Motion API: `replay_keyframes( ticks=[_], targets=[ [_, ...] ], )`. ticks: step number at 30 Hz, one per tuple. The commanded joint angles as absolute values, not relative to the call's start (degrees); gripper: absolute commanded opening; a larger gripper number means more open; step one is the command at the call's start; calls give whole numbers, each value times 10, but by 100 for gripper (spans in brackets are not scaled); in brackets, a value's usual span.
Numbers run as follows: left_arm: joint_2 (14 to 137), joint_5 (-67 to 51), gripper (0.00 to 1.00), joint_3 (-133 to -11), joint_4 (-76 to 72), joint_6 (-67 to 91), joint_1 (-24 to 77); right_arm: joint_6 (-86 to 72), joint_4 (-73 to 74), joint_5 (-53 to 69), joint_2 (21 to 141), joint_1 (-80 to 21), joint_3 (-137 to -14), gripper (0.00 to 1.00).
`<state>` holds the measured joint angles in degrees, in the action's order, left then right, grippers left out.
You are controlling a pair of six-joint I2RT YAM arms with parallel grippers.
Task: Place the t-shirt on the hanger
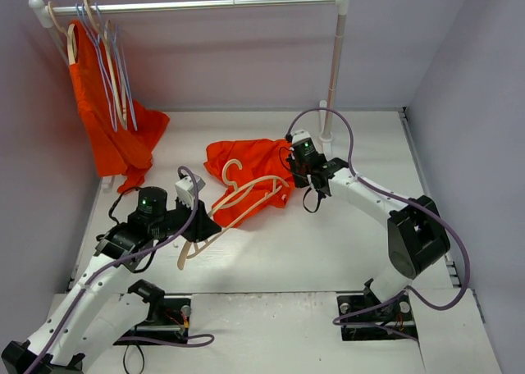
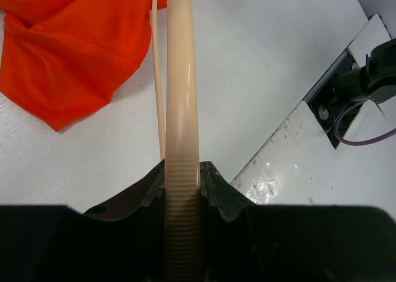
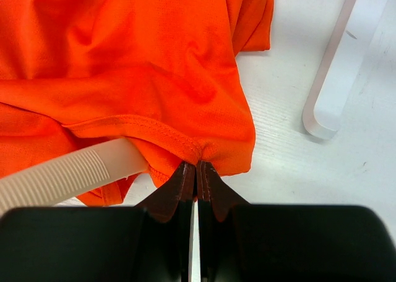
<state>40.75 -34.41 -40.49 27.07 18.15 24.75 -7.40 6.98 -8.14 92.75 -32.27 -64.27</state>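
The orange-red t-shirt (image 1: 250,162) lies crumpled on the white table near the middle. The cream hanger (image 1: 246,200) is held up in the air, hook (image 1: 230,171) above the cloth. My left gripper (image 1: 205,226) is shut on the ribbed end of one hanger arm (image 2: 181,78), which runs straight out from between the jaws (image 2: 182,177) past a shirt corner (image 2: 68,47). My right gripper (image 1: 297,166) is shut on the t-shirt's stitched hem (image 3: 136,65), pinching a small fold at the fingertips (image 3: 196,167). The hanger's other ribbed arm end (image 3: 68,174) is just at that hem.
A clothes rack stands at the back: rail (image 1: 197,5), right post (image 1: 335,70) and its foot (image 3: 328,102) close to my right gripper. A second orange garment (image 1: 107,120) and thin lilac wire hangers (image 1: 107,62) hang at the rail's left end. Grey walls enclose the table.
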Motion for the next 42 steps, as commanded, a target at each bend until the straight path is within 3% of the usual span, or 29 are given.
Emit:
replay_keyframes(
  ticks=[1, 15, 32, 42],
  targets=[
    [406, -340, 0, -449, 214, 186, 250, -71, 59, -84, 895, -321, -651, 0],
    [412, -342, 0, -416, 150, 222, 265, -76, 54, -66, 892, -321, -654, 0],
    [455, -263, 0, -413, 75, 229, 354, -49, 80, -45, 851, -323, -701, 0],
    [501, -211, 0, -439, -35, 195, 432, 20, 132, -5, 818, -349, -816, 0]
  ],
)
